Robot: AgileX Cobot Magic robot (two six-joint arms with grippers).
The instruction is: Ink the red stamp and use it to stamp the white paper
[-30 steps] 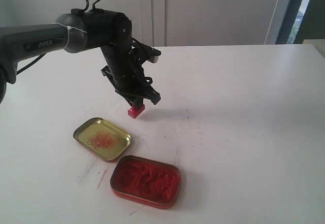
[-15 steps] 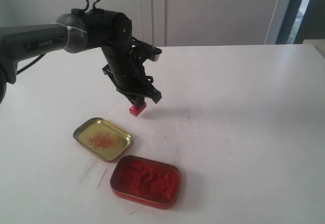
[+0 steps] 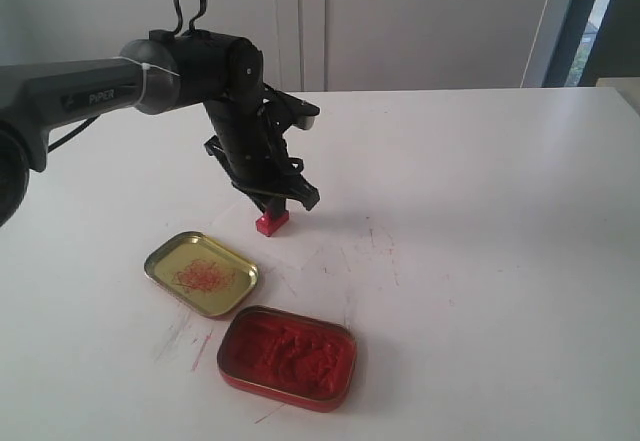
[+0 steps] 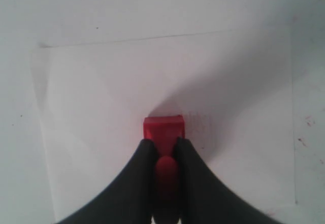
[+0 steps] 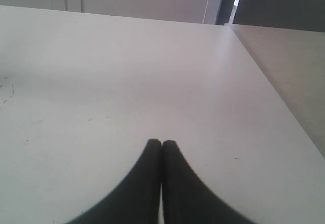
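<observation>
Red stamp (image 4: 163, 128) gripped by knob in left end effector (image 4: 163, 145), base resting on white paper (image 4: 101, 112) on tabletop (image 3: 480, 211). Right end effector (image 5: 162, 144) closed, nothing held, seen above tabletop

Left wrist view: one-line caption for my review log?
Left gripper holds the red stamp upright on the white paper.

- Knob of the red stamp (image 4: 162, 128), largely buried between the left pincer (image 4: 163, 144) fingers (image 4: 195, 178).
- One edge of the white paper (image 4: 101, 107), partly covered by those fingers.
- Beside the stamp, a faint mark (image 4: 200, 123), too blurred to read.
- At the exterior view's edge, the left arm (image 3: 70, 86), cut off.
</observation>
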